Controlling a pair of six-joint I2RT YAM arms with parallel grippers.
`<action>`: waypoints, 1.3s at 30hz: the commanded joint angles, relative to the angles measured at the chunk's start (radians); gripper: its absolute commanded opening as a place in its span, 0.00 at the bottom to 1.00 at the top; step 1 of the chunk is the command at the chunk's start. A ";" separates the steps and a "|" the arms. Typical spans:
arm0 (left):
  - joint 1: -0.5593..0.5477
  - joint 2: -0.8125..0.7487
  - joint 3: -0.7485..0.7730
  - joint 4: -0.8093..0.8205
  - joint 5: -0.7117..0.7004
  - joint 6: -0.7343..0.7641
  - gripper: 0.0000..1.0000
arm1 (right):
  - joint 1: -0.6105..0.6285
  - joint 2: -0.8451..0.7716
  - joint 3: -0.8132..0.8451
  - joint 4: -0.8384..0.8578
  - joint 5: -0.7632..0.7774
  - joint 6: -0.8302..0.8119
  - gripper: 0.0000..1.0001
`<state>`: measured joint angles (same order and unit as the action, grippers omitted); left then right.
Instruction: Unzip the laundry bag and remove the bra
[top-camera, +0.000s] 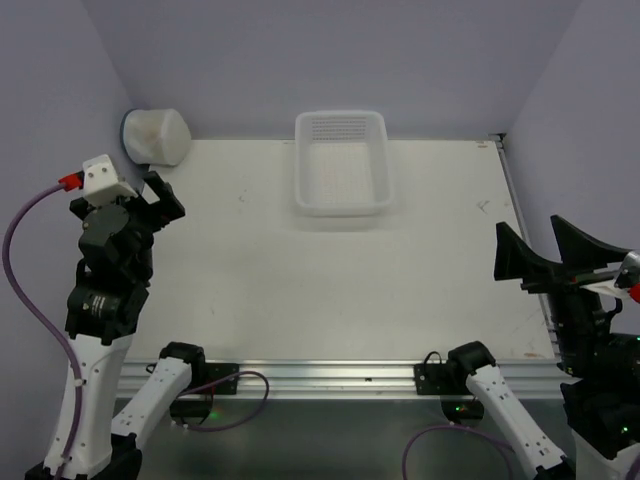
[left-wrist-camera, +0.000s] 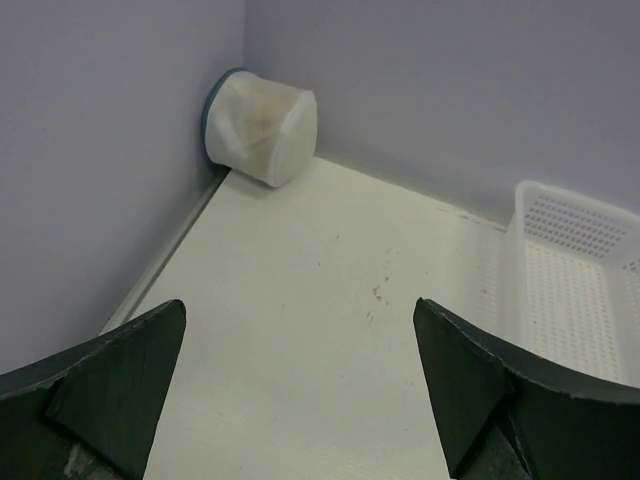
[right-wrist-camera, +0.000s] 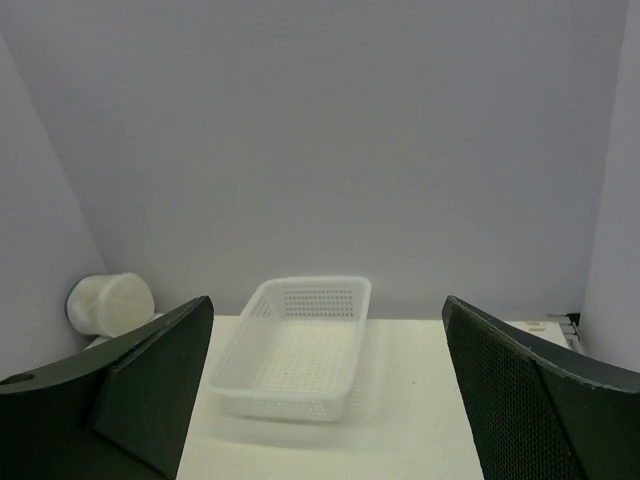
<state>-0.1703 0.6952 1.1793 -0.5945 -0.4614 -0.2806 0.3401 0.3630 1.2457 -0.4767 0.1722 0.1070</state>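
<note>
Bag (top-camera: 157, 137) lies on its side (dark rim toward the wall), well ahead of the left end effector (left-wrist-camera: 300, 310), whose fingers are spread; right end effector (top-camera: 538, 245) likewise gapes, basket (top-camera: 341, 165) far ahead.

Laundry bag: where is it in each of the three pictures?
Top external: the laundry bag sits in the far left corner of the table.
Left wrist: the bag is upper left, in the corner.
Right wrist: the bag is at the left edge, halfway down.
Shared landmark: the white basket, right of the bag everywhere.
</note>
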 joint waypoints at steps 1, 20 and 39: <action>0.006 0.076 -0.014 0.024 -0.075 -0.055 1.00 | 0.004 -0.009 -0.032 0.010 0.000 0.025 0.99; 0.271 0.828 0.167 0.444 0.023 -0.015 1.00 | 0.004 0.122 -0.058 -0.088 -0.166 0.036 0.99; 0.382 1.641 0.842 0.624 0.248 0.178 0.87 | 0.004 0.280 -0.069 -0.050 -0.246 0.140 0.99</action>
<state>0.1944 2.2967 1.9102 -0.0639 -0.2302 -0.1509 0.3405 0.6037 1.1645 -0.5526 -0.0475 0.2195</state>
